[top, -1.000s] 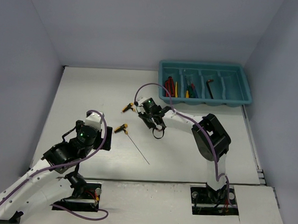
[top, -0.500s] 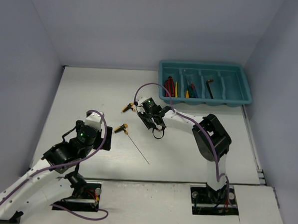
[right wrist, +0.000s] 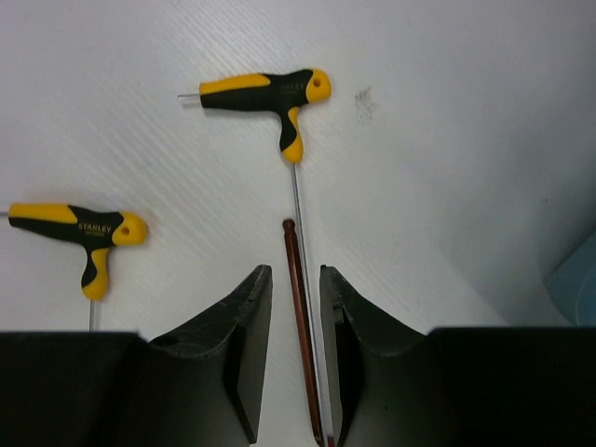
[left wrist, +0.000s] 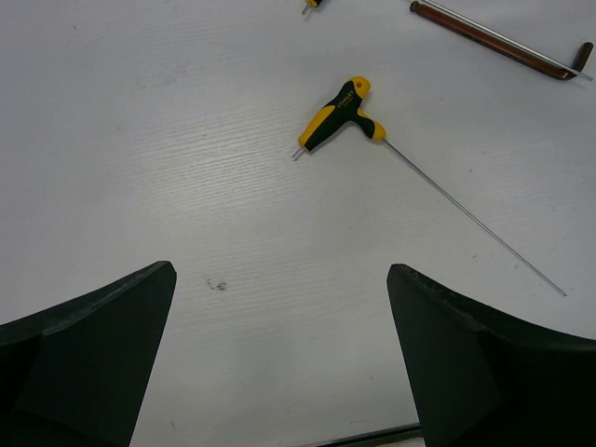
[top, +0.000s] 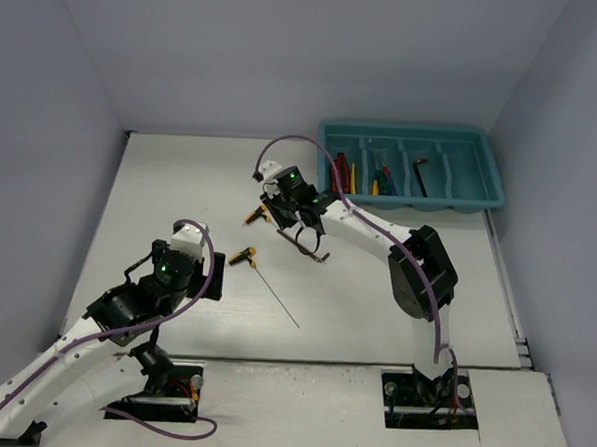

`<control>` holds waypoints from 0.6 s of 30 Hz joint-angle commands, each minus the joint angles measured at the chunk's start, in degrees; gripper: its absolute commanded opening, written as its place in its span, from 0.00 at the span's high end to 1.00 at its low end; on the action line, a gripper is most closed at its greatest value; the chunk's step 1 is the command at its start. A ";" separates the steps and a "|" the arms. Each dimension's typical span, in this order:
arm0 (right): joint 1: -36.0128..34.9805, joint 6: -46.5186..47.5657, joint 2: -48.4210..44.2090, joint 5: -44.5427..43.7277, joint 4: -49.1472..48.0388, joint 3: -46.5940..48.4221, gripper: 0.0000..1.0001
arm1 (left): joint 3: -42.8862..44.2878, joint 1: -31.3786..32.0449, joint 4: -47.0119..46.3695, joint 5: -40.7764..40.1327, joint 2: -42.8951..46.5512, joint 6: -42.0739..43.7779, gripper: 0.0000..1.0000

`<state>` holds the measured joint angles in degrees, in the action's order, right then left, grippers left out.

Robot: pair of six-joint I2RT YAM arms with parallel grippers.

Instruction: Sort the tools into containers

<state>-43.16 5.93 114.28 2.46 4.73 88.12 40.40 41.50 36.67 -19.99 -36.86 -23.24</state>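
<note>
The tray (top: 410,203) is teal; in it lie red pliers (top: 338,171), a yellow screwdriver (top: 354,176) and a dark hex key (top: 421,175). One T-handle (right wrist: 265,91) and the second T-handle (right wrist: 79,228) are yellow and black, with silvery shafts. A rod (right wrist: 300,317) is glossy reddish-brown. The table (left wrist: 186,140) is white with a fine diagonal grain. The left arm (top: 77,344) and right arm (top: 368,230) are white and black, each with a purple cable and a green light. The walls (top: 287,53) are pale lilac-grey

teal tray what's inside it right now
Red pliers, a yellow screwdriver, mixed-colour screwdrivers and a dark hex key. The tray's near wall hides the compartments' near ends.
</note>
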 commanded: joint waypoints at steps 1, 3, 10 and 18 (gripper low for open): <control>-0.17 1.61 4.50 1.17 0.53 5.81 0.77 | 2.41 -0.36 -1.43 -1.10 -0.23 -0.92 0.02; -0.22 1.80 5.65 2.29 0.76 6.98 0.78 | 2.40 -0.36 -1.11 -1.28 -0.14 -1.01 0.02; -0.28 2.92 8.81 3.45 1.49 7.02 0.77 | 2.42 -0.36 -0.89 -1.76 0.39 -1.19 0.03; -0.07 2.83 10.82 2.37 1.42 5.04 0.78 | 2.58 -0.36 -0.98 -1.81 -0.30 -1.10 0.03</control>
<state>-43.18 8.01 125.31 5.06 7.03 93.01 40.40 41.50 37.19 -20.65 -36.30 -23.66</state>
